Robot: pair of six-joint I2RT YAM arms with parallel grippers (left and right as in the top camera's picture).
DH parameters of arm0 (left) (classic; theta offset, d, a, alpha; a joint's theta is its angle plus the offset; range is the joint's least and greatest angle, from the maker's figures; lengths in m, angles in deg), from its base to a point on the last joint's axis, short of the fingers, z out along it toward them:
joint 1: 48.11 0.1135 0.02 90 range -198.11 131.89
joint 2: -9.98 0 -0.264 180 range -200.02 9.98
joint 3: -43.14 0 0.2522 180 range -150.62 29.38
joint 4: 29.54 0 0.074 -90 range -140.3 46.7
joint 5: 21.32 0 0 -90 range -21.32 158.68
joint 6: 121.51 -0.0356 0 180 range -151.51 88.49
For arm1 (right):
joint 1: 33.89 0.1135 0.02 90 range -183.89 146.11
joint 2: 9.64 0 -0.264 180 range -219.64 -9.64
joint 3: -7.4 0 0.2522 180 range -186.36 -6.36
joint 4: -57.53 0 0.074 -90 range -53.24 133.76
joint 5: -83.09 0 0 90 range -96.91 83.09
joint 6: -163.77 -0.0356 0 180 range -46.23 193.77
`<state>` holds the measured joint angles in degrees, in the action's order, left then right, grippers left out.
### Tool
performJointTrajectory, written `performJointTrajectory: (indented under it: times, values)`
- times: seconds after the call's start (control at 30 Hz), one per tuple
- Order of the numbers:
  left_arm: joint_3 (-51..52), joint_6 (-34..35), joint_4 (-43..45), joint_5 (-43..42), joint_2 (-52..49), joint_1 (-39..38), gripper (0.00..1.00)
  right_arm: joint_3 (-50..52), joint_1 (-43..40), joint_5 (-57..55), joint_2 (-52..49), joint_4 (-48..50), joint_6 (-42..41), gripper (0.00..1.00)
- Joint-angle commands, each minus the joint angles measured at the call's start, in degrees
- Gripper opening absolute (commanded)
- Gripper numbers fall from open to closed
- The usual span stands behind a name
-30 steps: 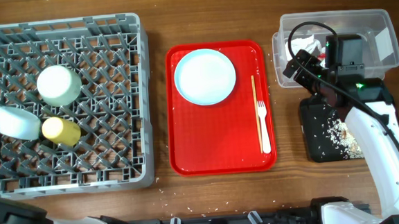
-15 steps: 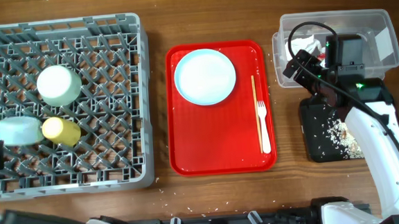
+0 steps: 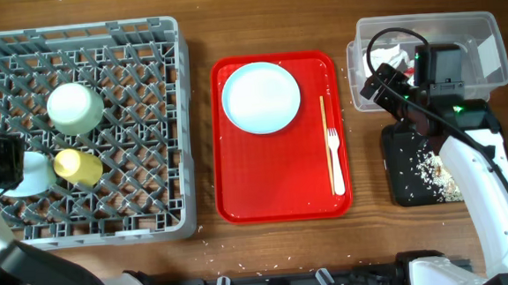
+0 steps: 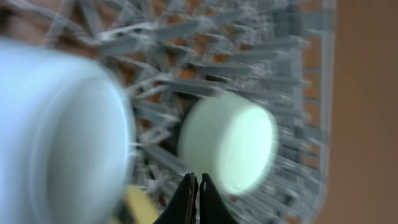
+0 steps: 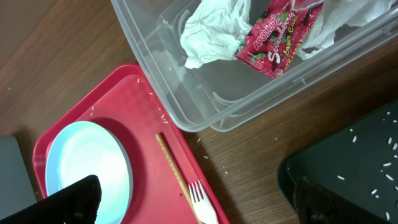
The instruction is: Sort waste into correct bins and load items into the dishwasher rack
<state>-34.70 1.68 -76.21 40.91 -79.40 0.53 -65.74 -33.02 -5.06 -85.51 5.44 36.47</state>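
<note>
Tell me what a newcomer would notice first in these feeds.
The bright red tray at centre grabs the eye, carrying a white plate, wooden chopsticks and a white fork. Left of it, the big grey rack holds a pale green bowl and a yellow cup. At right, the clear tub contains a crumpled napkin and a red wrapper, beside a black tray sprinkled with rice crumbs.

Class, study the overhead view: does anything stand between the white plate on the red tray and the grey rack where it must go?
Nothing visible does. Only the red tray's raised rim and a strip of table lie between the plate and the rack's near wall.
</note>
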Motion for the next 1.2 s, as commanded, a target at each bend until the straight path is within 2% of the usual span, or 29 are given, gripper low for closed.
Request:
performJointTrajectory:
  times: [0.0,0.3,0.33,0.43,0.47,0.5,0.53,0.63,0.67,0.73,0.77,0.8,0.83,0.93,1.03,1.07,1.1,1.17]
  values:
    - [-0.1,1.9,-3.4,10.9,-0.1,0.7,0.04,0.0,-0.2,-0.5,-0.3,0.1,-0.4,1.00]
    - [-0.1,3.7,-12.2,12.9,9.4,7.7,0.04,0.0,-0.2,-0.5,-0.3,0.1,-0.3,1.00]
    - [-0.1,3.7,-12.7,10.4,11.1,7.7,0.04,0.0,-0.2,-0.5,-0.3,0.1,-0.4,1.00]
    - [-0.1,2.4,-14.9,-8.7,15.6,6.8,0.04,0.0,-0.2,-0.5,-0.3,0.1,-0.4,1.00]
    - [-0.1,2.4,-16.0,-13.0,15.7,5.5,0.25,0.0,-0.2,-0.5,-0.3,0.1,-0.4,1.00]
    - [-0.1,1.7,-18.1,-16.8,15.7,3.2,0.49,0.0,-0.2,-0.5,-0.3,0.1,-0.4,1.00]
    - [-0.1,-0.8,-19.6,-19.0,15.5,-0.6,0.53,0.0,-0.2,-0.5,-0.3,0.1,-0.4,1.00]
    - [-0.1,-9.1,-20.2,-22.3,15.5,-15.0,0.55,0.0,-0.2,-0.5,-0.3,0.1,-0.4,1.00]
    - [-0.1,-12.1,-16.8,-21.9,15.5,-25.6,0.64,0.0,-0.2,-0.5,-0.3,0.1,-0.4,1.00]
    - [-0.1,-13.4,-11.1,-17.3,15.3,-39.1,0.86,0.0,-0.2,-0.5,-0.3,0.1,-0.4,1.00]
    - [-0.1,-13.4,-9.1,-14.4,15.1,-43.4,0.91,0.0,-0.2,-0.5,-0.3,0.1,-0.4,1.00]
    - [-0.1,-13.4,-5.6,-7.9,14.6,-51.4,0.97,0.0,-0.2,-0.5,-0.3,0.1,-0.4,1.00]
    - [-0.1,-15.6,-1.5,-0.9,13.4,-59.4,0.98,0.0,-0.2,-0.5,-0.3,0.1,-0.4,1.00]
    - [-1.9,-24.1,-1.4,6.0,6.8,-71.0,1.00,0.0,-0.2,-0.5,-0.3,0.1,-0.4,1.00]
    - [-13.3,-25.4,-11.8,14.4,-6.2,-76.2,0.98,0.0,-0.2,-0.5,-0.3,0.1,-0.4,1.00]
    - [-15.8,-25.1,-10.8,16.8,-9.1,-76.8,0.93,0.0,-0.2,-0.5,-0.3,0.1,-0.4,1.00]
    - [-16.2,-25.1,-6.0,17.1,-11.1,-77.0,0.89,0.0,-0.2,-0.5,-0.3,0.1,-0.4,1.00]
    - [-16.2,-25.1,0.7,16.9,-13.8,-77.5,0.87,0.0,-0.2,-0.5,-0.3,0.1,-0.4,1.00]
